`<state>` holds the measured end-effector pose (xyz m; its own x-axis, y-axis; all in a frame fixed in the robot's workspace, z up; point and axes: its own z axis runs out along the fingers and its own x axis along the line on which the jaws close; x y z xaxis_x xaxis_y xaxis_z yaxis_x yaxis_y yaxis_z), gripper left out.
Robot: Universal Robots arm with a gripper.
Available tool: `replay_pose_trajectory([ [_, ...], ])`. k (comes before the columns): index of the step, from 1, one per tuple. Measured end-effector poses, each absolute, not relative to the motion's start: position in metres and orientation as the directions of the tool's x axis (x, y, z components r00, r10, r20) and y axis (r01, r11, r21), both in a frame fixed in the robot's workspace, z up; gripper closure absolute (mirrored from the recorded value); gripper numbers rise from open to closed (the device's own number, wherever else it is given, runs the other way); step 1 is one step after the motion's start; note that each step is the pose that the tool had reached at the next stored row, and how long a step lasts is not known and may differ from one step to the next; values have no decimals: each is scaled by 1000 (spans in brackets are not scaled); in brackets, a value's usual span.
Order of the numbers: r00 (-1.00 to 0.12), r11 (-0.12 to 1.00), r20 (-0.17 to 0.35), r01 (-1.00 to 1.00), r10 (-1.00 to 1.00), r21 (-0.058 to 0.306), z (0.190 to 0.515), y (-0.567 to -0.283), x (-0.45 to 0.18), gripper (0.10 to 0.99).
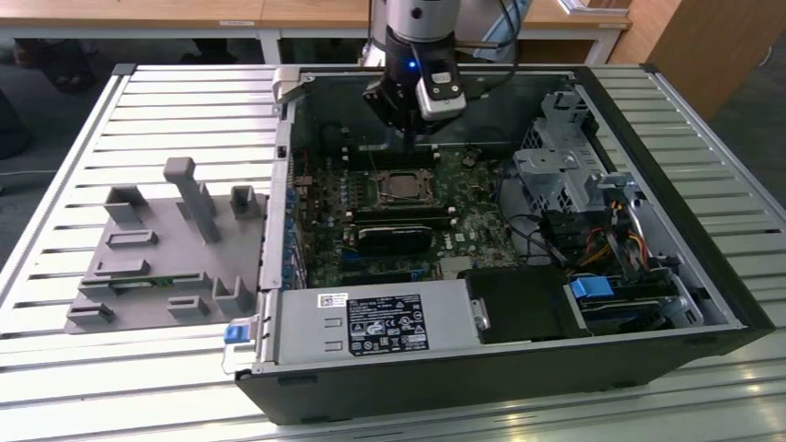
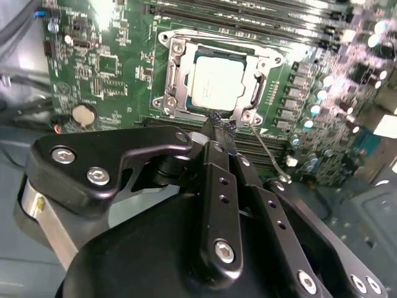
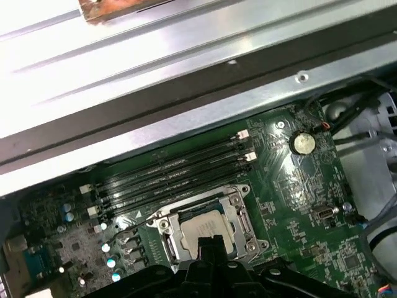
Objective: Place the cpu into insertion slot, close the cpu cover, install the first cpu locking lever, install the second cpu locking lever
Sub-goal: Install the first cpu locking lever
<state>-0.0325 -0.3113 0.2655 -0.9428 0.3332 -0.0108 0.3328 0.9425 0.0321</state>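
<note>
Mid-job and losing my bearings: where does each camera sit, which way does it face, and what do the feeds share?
Exterior view: off the arm, above the open computer case, looking down into it; the arm and gripper hang near the cpu.
Second wrist view: on the arm, looking along the gripper towards the cpu and green board; the gripper's black body shows in front.
First wrist view: on the arm, facing the cpu and the memory slots beyond; the gripper shows in front.
Shared: all three show the cpu.

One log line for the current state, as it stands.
cpu: seated | cover: down over cpu | gripper: shut, tips at cover edge | lever: wire rod angled away, beside gripper
</note>
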Motion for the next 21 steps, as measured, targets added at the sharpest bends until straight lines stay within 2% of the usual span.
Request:
replay_pose_trajectory([
  [13,-994,993,-11,111,111,32,265,-311,-32,980],
  [21,-999,998,-11,47,47,32,265,-311,-33,980],
])
